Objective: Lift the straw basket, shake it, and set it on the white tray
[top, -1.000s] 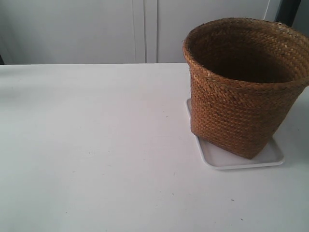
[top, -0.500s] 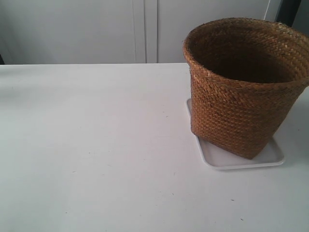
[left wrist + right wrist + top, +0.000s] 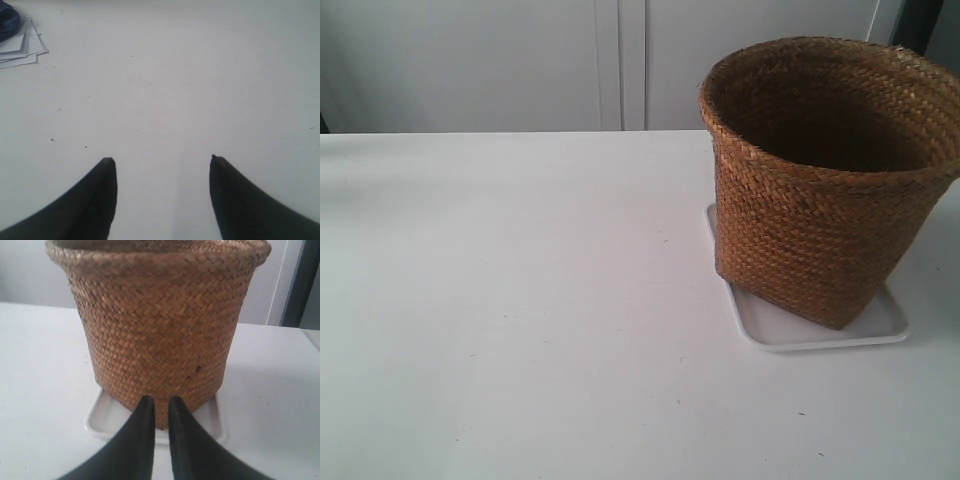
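The straw basket [image 3: 820,200] stands upright on the white tray [image 3: 820,336], by the desk [image 3: 520,300] edge at the exterior view's right. The right gripper [image 3: 160,398] hangs just before it, fingers clenched on nothing. The left gripper [image 3: 161,158], fingers released wide, hangs over the desk

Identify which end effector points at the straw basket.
The right end effector, nearly shut, facing the straw basket; the left end effector, open, faces table instead.
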You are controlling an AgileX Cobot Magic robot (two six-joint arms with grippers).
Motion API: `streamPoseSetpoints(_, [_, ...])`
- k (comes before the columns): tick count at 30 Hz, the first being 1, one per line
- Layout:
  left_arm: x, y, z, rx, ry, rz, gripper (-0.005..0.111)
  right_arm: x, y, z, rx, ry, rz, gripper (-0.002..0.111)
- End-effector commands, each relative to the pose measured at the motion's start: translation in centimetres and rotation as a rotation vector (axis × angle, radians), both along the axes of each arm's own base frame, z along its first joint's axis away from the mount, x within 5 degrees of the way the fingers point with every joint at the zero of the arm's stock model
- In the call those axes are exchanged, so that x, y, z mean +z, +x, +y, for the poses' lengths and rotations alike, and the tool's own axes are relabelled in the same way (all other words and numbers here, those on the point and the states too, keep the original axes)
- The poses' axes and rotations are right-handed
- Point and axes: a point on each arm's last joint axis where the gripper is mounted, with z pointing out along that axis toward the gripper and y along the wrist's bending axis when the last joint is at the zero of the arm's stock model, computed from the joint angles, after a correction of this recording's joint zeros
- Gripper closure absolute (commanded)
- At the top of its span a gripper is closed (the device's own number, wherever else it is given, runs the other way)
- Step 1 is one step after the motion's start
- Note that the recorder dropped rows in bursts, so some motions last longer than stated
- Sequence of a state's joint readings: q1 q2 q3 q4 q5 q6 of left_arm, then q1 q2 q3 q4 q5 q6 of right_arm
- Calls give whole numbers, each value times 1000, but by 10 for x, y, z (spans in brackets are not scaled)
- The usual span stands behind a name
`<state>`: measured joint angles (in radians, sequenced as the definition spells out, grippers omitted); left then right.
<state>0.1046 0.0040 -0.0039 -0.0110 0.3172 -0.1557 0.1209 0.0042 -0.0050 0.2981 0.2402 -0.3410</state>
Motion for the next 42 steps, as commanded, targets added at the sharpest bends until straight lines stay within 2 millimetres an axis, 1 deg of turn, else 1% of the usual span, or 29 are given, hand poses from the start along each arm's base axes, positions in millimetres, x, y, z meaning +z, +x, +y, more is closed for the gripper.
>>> streamPoseSetpoints(1, [-4,-1,-1,-1,-18,33,48,-6,-1,0,11,-36,47,97])
streamPoseSetpoints(6, [-4,-1,-1,-1,-18,33,48,-7,-1,1,12,16,64,97])
streamPoseSetpoints(42, [-4,-1,-1,-1,-18,33,48,-7,-1,1,12,16,64,97])
